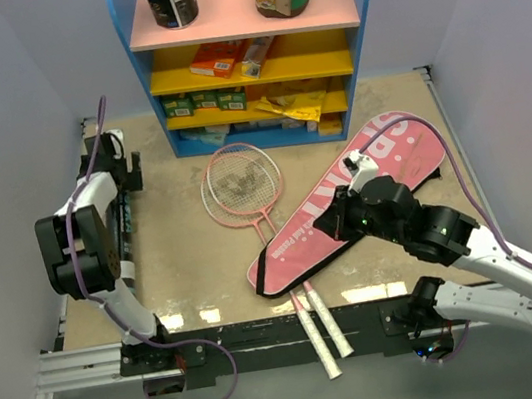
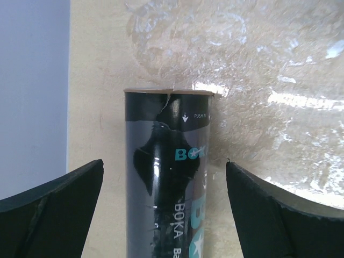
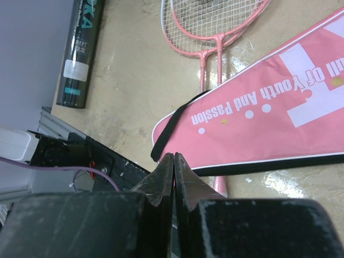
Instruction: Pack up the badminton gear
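The left claw (image 2: pixel 164 172) is released, its jaws spread wide on either side of the long black tube (image 2: pixel 164 123), which lies along the left edge of the table (image 1: pixel 190 262). The right claw (image 3: pixel 173 157) is clenched on nothing above the pink bag (image 3: pixel 269 118), which lies across the rackets (image 1: pixel 242 185). The step in hand looks like picking up the tube. Next, the left jaws need to close squarely on it.

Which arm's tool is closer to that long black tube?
Left. The left tool, open, straddles the black tube; the right tool, shut, is by the pink bag, far from the tube.
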